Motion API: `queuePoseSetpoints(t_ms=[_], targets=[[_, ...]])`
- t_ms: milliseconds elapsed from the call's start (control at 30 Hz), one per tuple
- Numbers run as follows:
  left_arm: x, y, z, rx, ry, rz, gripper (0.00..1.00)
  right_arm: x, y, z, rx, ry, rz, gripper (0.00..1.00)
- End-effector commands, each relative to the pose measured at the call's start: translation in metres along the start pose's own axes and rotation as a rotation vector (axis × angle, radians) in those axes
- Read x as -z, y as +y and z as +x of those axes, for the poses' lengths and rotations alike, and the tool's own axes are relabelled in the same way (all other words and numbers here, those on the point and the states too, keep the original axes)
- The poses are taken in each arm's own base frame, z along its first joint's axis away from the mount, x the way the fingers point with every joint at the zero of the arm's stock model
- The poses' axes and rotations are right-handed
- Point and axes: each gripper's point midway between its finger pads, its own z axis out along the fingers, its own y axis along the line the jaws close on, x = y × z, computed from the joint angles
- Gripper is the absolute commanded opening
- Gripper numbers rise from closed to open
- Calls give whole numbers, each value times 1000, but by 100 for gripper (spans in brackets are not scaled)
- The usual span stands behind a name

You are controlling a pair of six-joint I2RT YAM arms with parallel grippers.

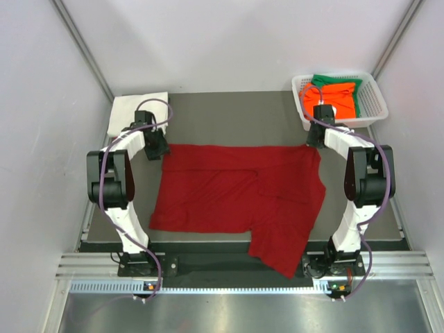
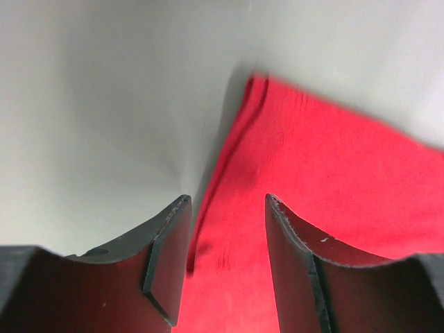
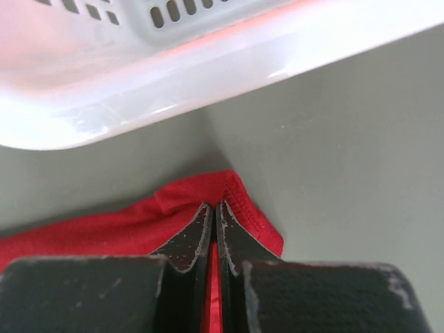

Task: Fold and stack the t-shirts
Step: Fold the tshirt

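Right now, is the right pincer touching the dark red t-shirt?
Touching. The right wrist view shows the right pincer shut on the dark red t-shirt at its corner, cloth pinched between its jaws.

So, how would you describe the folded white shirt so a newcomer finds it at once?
On the dark grey table, look to its far left corner. There lies the white cloth t-shirt, folded into a flat square. It is the only white garment: the dark red cloth t-shirt is spread across mid-table, while the orange t-shirt and green t-shirt sit in the white plastic lattice basket.
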Motion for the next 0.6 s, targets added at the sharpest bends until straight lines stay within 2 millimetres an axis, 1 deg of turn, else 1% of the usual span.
queuePoseSetpoints(t_ms=[0,33,67,100,133,167,200,233,267,333,400,433,500,533,567], targets=[[-7,-13,-43,-40,-118,41,51,12,8,-16,35,-51,-50,0],[-10,-13,-48,-46,-133,46,51,13,8,-16,41,-52,-54,0],[-18,-11,-49,-51,-132,36,51,13,8,-16,41,-52,-54,0],[-20,-13,-56,-61,-142,37,51,13,7,-15,42,-50,-53,0],[-24,-12,-57,-67,-138,30,50,13,7,-14,41,-46,-56,0],[-35,-8,-54,-65,-116,17,50,12,5,-13,34,-44,-56,0],[-36,-11,-59,-57,-119,21,49,11,4,-13,30,-43,-55,0],[-38,-11,-59,-53,-110,24,49,11,4,-12,30,-42,-56,0],[-45,-10,-57,-49,-99,24,46,11,4,-11,23,-42,-60,0],[-51,-11,-56,-32,-90,30,42,10,6,-9,20,-37,-68,0],[-54,-13,-53,-24,-79,38,37,8,6,-7,9,-34,-71,0],[-54,-9,-49,-16,-64,22,33,8,7,-8,7,-35,-77,0],[-55,-7,-44,-17,-55,21,30,7,8,-8,-1,-37,-79,0],[-52,-7,-46,-21,-66,17,28,6,8,-7,-2,-35,-78,0],[-51,-5,-44,-27,-61,9,26,5,9,-7,-5,-34,-80,0]])
